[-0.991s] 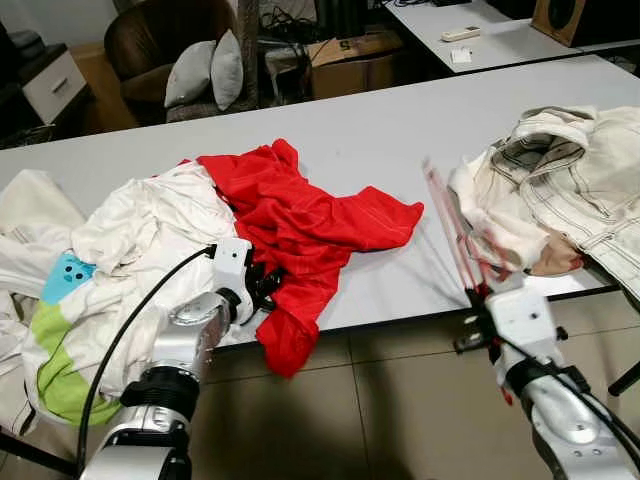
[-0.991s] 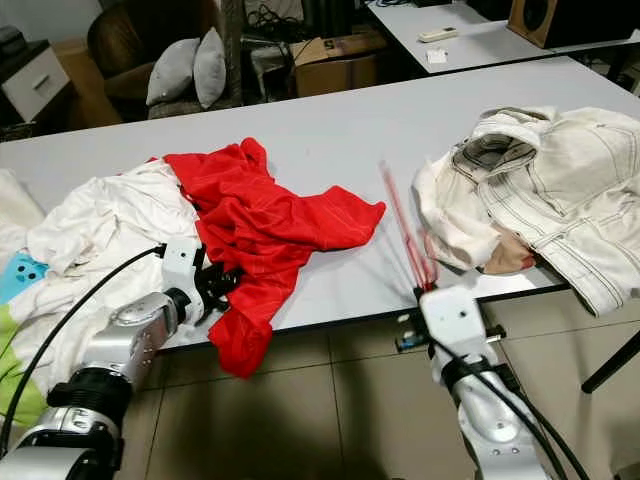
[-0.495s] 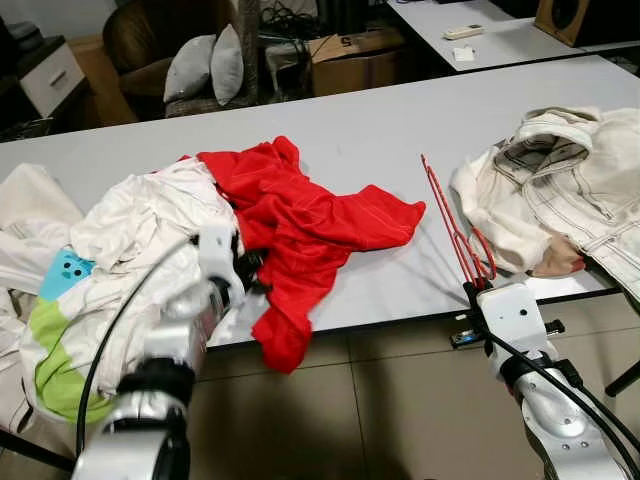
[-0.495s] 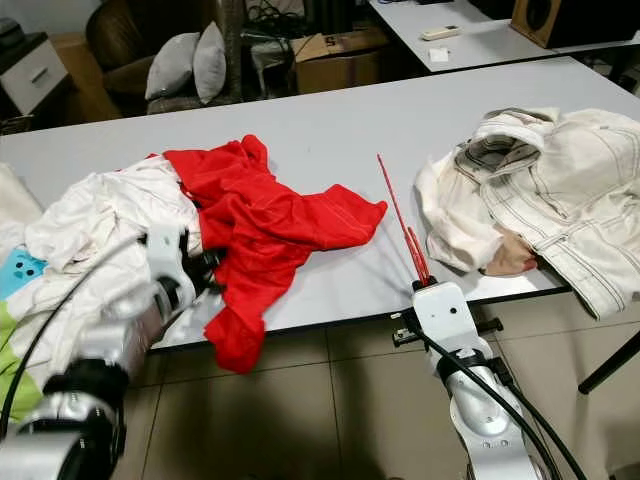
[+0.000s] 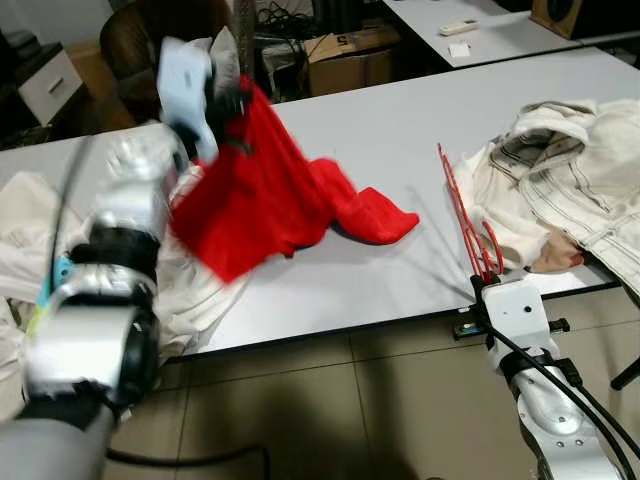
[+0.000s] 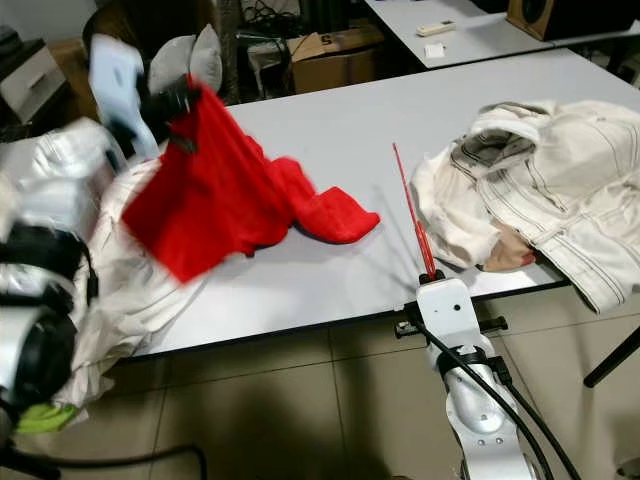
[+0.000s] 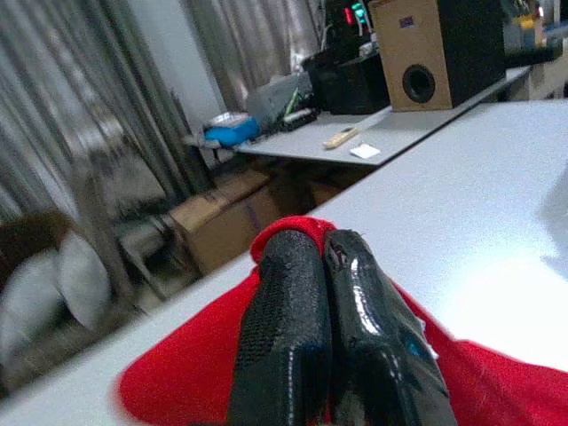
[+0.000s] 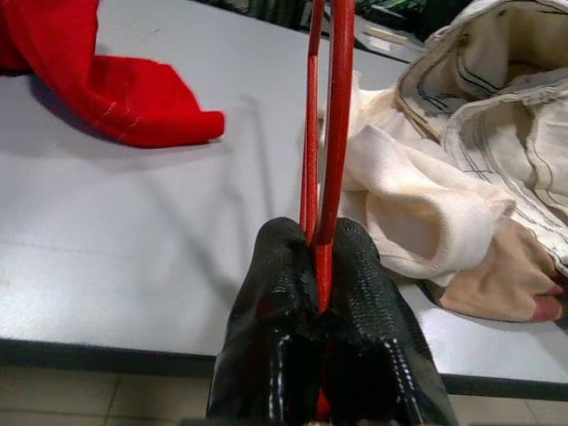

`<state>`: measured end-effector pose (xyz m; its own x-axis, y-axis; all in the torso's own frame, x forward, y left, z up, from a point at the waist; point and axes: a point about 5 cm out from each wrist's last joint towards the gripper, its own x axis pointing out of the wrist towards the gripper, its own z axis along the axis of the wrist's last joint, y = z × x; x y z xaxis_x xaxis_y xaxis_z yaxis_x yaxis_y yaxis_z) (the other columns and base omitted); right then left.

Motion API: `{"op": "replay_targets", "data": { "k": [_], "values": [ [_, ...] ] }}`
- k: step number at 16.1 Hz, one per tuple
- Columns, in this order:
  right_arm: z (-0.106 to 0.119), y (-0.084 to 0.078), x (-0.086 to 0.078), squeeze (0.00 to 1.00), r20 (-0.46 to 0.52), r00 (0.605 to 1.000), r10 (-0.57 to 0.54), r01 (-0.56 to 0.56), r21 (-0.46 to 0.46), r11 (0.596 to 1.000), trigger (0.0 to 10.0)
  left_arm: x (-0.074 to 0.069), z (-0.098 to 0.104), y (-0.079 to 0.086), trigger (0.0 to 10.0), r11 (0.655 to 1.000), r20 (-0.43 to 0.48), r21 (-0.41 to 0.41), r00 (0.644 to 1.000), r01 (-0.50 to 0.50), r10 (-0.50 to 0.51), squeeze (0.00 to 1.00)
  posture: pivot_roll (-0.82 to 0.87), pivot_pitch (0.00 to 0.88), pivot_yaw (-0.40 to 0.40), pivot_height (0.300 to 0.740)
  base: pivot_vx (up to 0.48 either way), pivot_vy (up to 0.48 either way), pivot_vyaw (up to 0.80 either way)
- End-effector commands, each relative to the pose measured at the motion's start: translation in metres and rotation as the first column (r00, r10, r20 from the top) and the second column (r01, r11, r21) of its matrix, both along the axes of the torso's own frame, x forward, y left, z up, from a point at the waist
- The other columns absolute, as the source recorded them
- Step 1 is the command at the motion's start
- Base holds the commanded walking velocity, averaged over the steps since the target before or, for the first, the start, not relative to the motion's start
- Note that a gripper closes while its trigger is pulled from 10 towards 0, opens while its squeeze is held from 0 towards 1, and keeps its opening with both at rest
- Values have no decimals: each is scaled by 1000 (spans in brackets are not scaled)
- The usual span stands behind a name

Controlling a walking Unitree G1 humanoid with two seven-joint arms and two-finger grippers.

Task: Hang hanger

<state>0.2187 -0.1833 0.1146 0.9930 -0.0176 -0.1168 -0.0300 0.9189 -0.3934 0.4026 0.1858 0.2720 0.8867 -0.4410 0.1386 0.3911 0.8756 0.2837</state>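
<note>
Right gripper (image 8: 318,293): clenched on the lower end of the red hanger (image 5: 463,215), both black fingers pressed against the thin wire, at the near table edge
Hanger, position: rises straight out of the right gripper, over the grey table (image 5: 400,130); the cream jacket (image 6: 540,190) lies just beside it on the outer side
Hanger, long axis: runs from the fingertips up and away from the robot, leaning slightly toward the robot's left; seen nearly edge-on, so its two wires almost overlap
Hanger, pointing: free tip aims at the far side of the table; the small curved part sits low, close to the fingers
Left gripper (image 7: 324,266): closed on a fold of the red garment (image 5: 265,190), raised high above the table, well apart from the hanger
Red garment: hangs from the left gripper, its lower end trailing on the table between the two grippers; white clothes (image 5: 190,290) lie heaped below the left arm
Step in hand (judgement): lifting the garment while the hanger is held still
Doing it well (judgement): keep the hanger steady and rotate it broadside to the cloth; lift the garment fully clear of the table so an opening shows; guide one hanger tip in slowly, since the thin wire may twist in the grip
</note>
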Motion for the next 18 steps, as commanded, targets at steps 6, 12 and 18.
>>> {"op": "replay_targets", "data": {
  "k": [6,12,18],
  "values": [
    [-3,4,6,0,9,1000,-7,7,13,1000,10000,-12,-54,7,0,987,-146,156,989,32,-9,0,-116,0,205,740,0,0,0],
    [-3,1,10,0,15,1000,1,-1,4,1000,10000,-31,31,59,0,1000,252,29,968,-1,-7,0,-92,0,181,740,0,0,0],
    [-3,3,13,0,18,1000,16,-16,3,1000,10000,-65,-58,102,0,877,-208,447,974,175,-89,0,-80,0,172,740,0,0,0]
  ]
}}
